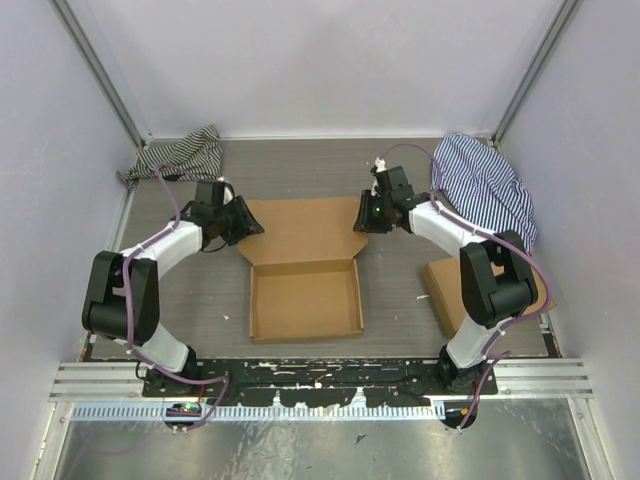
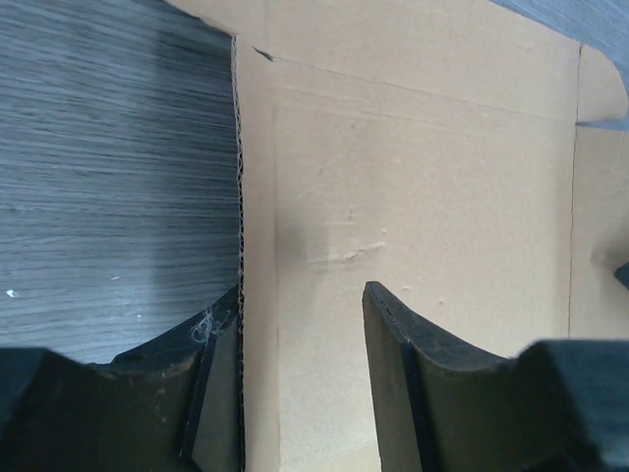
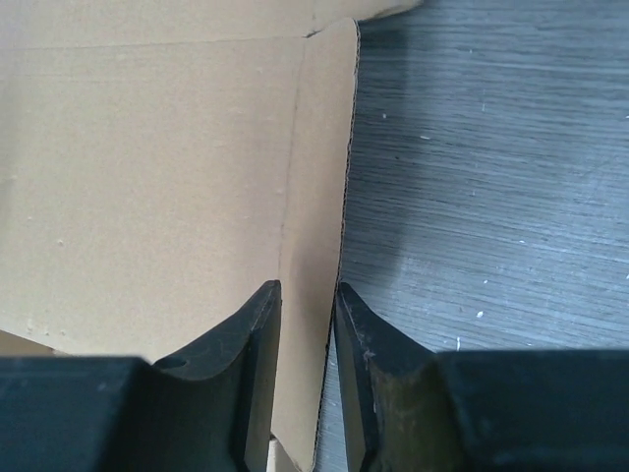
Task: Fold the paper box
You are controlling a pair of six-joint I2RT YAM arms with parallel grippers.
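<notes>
The paper box (image 1: pixel 305 290) is plain brown cardboard lying mid-table, its shallow tray towards me and its lid panel (image 1: pixel 300 230) flat behind it. My left gripper (image 1: pixel 245 222) is at the lid's left side flap. In the left wrist view (image 2: pixel 303 295) the jaws are part open and straddle the raised flap edge (image 2: pixel 240 197), which lies against the left finger. My right gripper (image 1: pixel 362 214) is at the lid's right side flap. In the right wrist view (image 3: pixel 307 287) the jaws stand a narrow gap apart around the flap (image 3: pixel 319 197), not clamped.
A second brown cardboard box (image 1: pixel 445 295) lies at the right, partly behind my right arm. A striped cloth (image 1: pixel 180 155) lies at the back left and a blue striped cloth (image 1: pixel 485 185) at the back right. Walls enclose the grey table (image 1: pixel 200 300).
</notes>
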